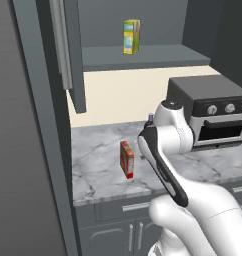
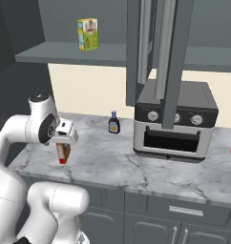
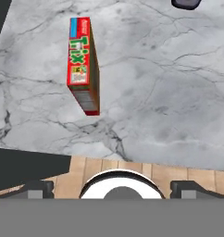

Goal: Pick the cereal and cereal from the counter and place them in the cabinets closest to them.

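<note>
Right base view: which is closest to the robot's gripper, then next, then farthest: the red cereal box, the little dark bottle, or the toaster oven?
1. Red cereal box: on the counter, right beneath the gripper.
2. Dark bottle: farther along the counter, near the wall.
3. Toaster oven: farthest, beyond the bottle.

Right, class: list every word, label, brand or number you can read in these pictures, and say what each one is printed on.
"Trix": on the narrow top face of the slim red cardboard cereal box standing on the grey marble counter.
Smaller print on that box: too small to read.
Yellow-green carton on the cabinet shelf: label blurred.
Small dark sauce bottle: label unreadable.
Oven knobs: no legible markings.
</note>
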